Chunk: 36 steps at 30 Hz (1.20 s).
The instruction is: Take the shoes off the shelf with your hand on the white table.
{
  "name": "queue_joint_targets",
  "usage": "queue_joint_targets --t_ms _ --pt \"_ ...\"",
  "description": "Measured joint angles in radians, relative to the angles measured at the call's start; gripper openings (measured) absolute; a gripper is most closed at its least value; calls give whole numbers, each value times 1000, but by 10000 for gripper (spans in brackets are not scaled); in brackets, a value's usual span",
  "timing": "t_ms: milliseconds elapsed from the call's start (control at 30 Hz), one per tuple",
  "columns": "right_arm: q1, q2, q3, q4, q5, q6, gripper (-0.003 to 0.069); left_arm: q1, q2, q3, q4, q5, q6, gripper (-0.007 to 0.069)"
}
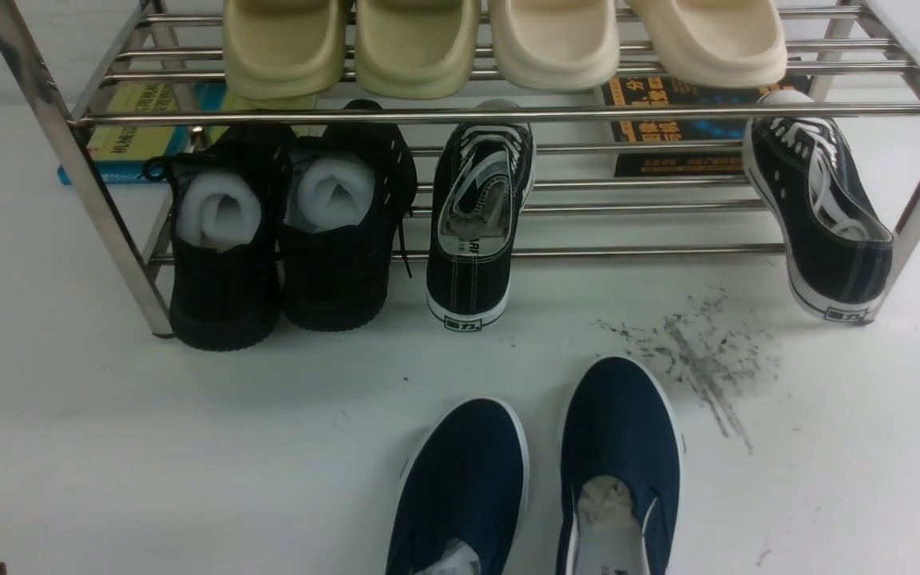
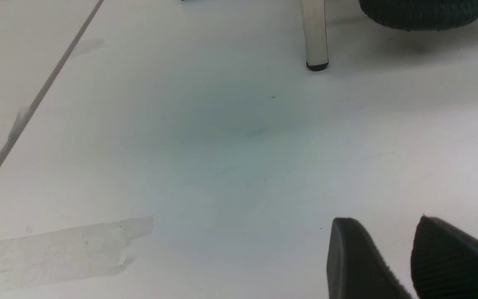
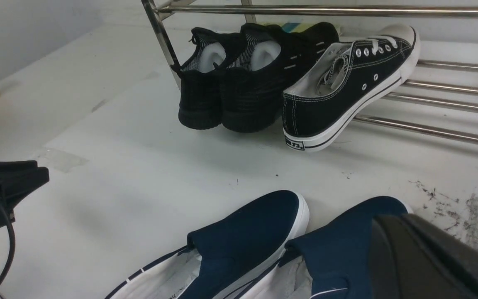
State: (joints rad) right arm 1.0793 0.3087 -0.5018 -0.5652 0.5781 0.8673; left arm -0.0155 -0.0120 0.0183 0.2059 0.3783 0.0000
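Shoes (image 1: pixel 540 479) on white table (image 1: pixel 188 447) — left gripper (image 2: pixel 417 257) parted (empty); right gripper (image 3: pixel 430 257) state unclear.

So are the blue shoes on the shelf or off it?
Off. Both navy blue canvas slip-on shoes lie side by side on the matt white table, in front of the shiny steel tube shelf.

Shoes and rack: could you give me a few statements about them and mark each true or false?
1. The navy shoes lie on the table, off the rack. True.
2. The black shoes hold paper stuffing. False: white foam.
3. The two lace-up sneakers sit touching. False: far apart.
4. Pale slides fill the top tier. True.
5. Dark scuffs mark the table. True.
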Motion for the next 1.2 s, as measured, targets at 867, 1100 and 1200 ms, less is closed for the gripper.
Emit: queue_joint_targets --t_ms 867,1100,1200 --pt "-228 -86 145 522 -36 -700 8 0 0 0 3 0 0 242" --pt "-638 -222 293 600 -112 -908 15 0 0 0 4 0 0 242" --pt "-755 -256 323 606 -118 -907 18 0 0 0 4 0 0 242"
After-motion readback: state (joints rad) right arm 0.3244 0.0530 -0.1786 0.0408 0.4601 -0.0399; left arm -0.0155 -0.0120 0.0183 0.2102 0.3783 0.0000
